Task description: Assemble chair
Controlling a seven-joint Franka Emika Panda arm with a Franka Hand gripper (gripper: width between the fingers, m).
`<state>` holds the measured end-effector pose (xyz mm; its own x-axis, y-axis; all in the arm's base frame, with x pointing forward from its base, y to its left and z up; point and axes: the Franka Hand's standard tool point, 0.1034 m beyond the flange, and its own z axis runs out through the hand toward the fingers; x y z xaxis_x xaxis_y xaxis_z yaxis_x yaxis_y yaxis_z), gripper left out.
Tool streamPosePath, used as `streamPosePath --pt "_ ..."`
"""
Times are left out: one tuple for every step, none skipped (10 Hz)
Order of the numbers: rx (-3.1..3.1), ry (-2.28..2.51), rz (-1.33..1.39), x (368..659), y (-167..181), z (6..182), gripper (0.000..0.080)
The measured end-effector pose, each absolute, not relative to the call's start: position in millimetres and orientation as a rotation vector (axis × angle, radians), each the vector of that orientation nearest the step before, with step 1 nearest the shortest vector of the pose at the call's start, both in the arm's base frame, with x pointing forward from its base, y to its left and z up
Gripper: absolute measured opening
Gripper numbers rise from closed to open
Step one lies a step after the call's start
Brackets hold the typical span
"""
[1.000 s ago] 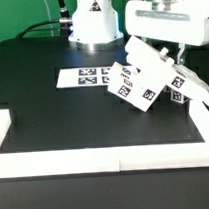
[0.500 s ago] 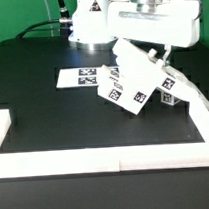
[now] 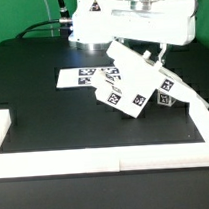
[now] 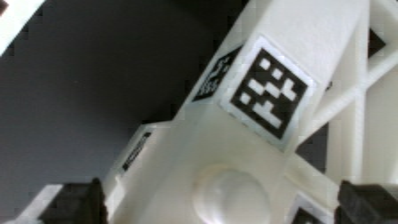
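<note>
Now, pincer [image 4: 217, 200]: clamped wide around the chair [image 3: 131, 86]
Chair: tilted over the counter [image 3: 53, 111], near the marker board [image 3: 76, 78]

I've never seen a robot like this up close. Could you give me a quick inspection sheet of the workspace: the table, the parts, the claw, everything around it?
Surface: black table, with white border rails along its edges and the marker board lying flat on it.
Job's things: large chair piece, white with tags, tilted under the arm; smaller tagged piece beside it at the exterior view's right, contact unclear.
Clutter: nothing seen.
Grippers: gripper spread wide, apparently gripping the large chair piece.
Cables: black cable running toward the robot base.
Surroundings: green backdrop.
</note>
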<state>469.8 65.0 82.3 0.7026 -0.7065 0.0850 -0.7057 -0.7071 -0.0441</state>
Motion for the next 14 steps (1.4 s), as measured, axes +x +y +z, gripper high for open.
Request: streamPosePath --pt "-2.891 1.199 -0.149 470 65 82.2 0.0649" --pt "-2.895 1.188 -0.146 470 65 83.3 0.0649" --pt "-2.898 1.159 -0.128 472 64 89.2 0.0649" --pt "-2.900 1.132 -0.114 474 59 96.7 0.0649" --pt "-2.896 1.118 -0.104 479 53 104.0 0.0649" --pt "-2.890 1.114 -0.097 484 46 111.2 0.0649" --pt "-2.893 1.101 -0.079 492 38 117.2 0.0649" --pt "-2.889 1.103 -0.079 497 35 121.2 0.0649" --pt "-2.891 1.100 -0.082 497 36 120.3 0.0649" --pt "-2.892 1.100 -0.081 496 36 119.9 0.0649" --pt "-2.893 1.096 -0.082 497 35 120.1 0.0649" --pt "-2.899 1.079 -0.086 500 30 122.3 0.0649" --pt "-2.895 1.077 -0.074 507 27 128.1 0.0649" --pt "-2.893 1.066 -0.066 519 22 137.0 0.0649"
